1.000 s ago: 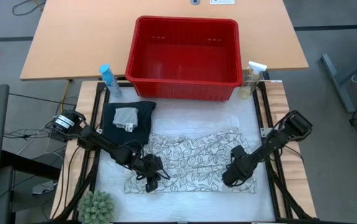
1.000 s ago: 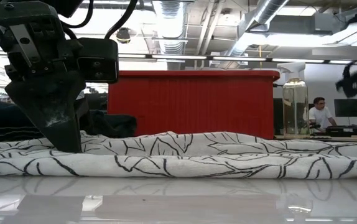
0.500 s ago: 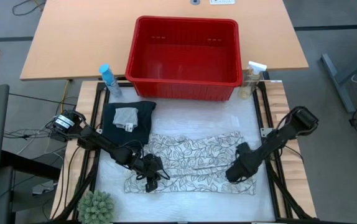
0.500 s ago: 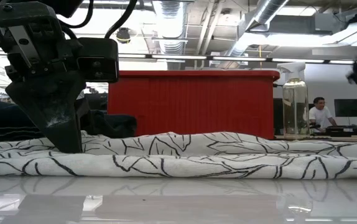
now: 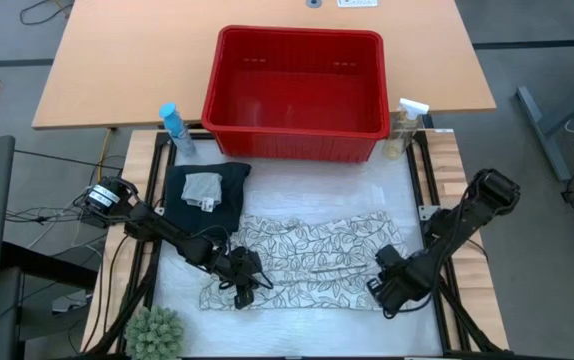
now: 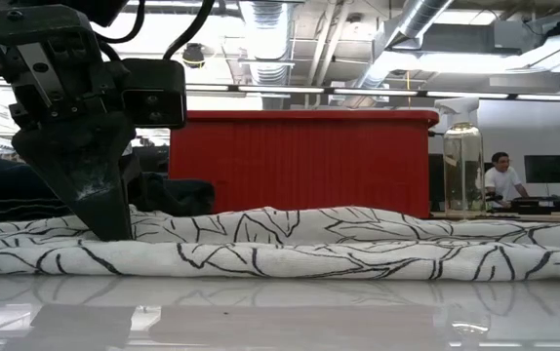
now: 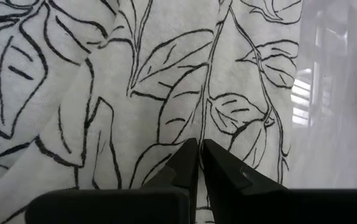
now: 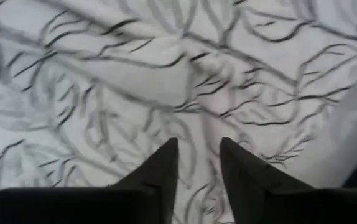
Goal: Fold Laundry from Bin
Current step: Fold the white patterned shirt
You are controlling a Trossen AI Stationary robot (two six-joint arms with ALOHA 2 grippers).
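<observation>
While you look down from above, you see the white leaf-print cloth lying spread across the middle of the table, in front of the red bin, which looks empty. The dark trousers sit folded near the left side, with the small grey cloth on top of them.

Your left gripper is down on the left front part of the leaf cloth. Its fingers are pressed together, with the tips right on the fabric. It may be pinching a bit of it, but you cannot be sure.

Your right gripper hangs over the right front edge of the cloth. Its fingers stand a little apart and hold nothing.

You seem to be folding the last piece. Next, you likely need a fresh hold with the right gripper on that edge, so both sides can lift together.
</observation>
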